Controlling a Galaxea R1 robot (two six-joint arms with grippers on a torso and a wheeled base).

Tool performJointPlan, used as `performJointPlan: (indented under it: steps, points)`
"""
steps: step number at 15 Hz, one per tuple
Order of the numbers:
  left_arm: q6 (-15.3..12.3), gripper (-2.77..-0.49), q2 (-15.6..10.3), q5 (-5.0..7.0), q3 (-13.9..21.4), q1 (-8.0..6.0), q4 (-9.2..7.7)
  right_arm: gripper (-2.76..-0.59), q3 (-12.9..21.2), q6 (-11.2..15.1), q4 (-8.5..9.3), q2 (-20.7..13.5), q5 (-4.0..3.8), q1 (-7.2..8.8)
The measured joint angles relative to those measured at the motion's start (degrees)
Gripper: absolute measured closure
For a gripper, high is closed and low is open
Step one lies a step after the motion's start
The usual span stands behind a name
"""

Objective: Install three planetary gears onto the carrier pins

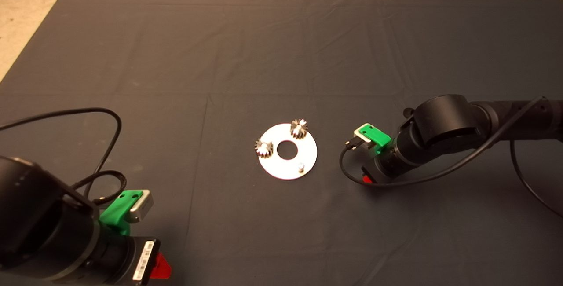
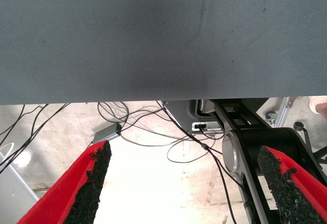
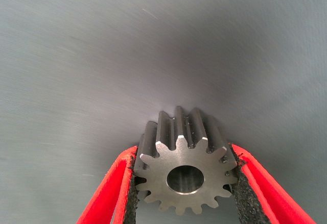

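Our right gripper (image 3: 184, 183) clamps the third gear (image 3: 183, 170) at the disc's (image 1: 288, 169) three o'clock; the left gripper (image 2: 184, 188) waits open. We should centre its bore above the bare pin (image 1: 301, 166) at five o'clock, then lower squarely.

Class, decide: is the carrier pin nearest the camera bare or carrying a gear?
Bare. In the head view the pin stands uncovered on the disc; the right end effector holds the third gear.
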Motion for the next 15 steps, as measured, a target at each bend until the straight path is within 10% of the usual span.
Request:
performJointPlan:
  steps: [5, 15]
  points:
    - [0.0, -2.04, 0.0, 0.00, 0.0, 0.28, -0.02, -1.10, 1.5, 1.8, 4.12, 7.4, 0.41, 7.23]
    - [0.0, -2.04, -0.5, 0.00, 0.0, 0.59, 0.00, -1.10, -1.1, 4.2, 6.60, 18.4, 0.24, 9.03]
